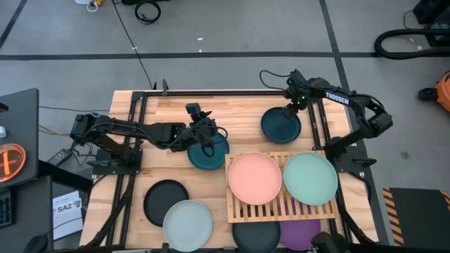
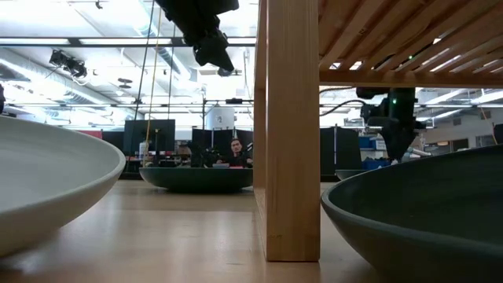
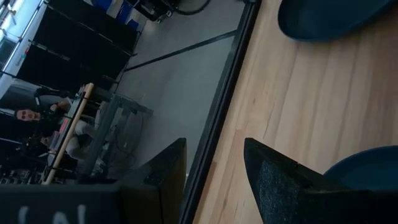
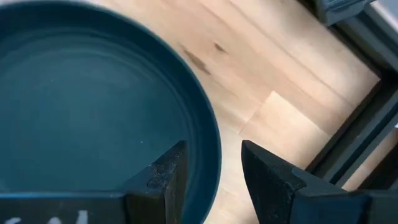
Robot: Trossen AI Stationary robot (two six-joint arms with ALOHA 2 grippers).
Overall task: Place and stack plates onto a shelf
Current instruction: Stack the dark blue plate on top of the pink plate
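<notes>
High view: wooden shelf sits on the worktop with a pink plate and a mint plate side by side on top; a dark plate and a purple plate peek out underneath. Black plate and pale blue-grey plate lie on the bare worktop.
High view, arms: left pincer over a teal plate; right pincer at the edge of another teal plate.
Low view: shelf post up close, bowl-like plate rims either side, a person far back.
Left wrist view: fingers spread apart, holding nothing.
Right wrist view: fingers straddle the teal rim, gap visible, not clamped.
</notes>
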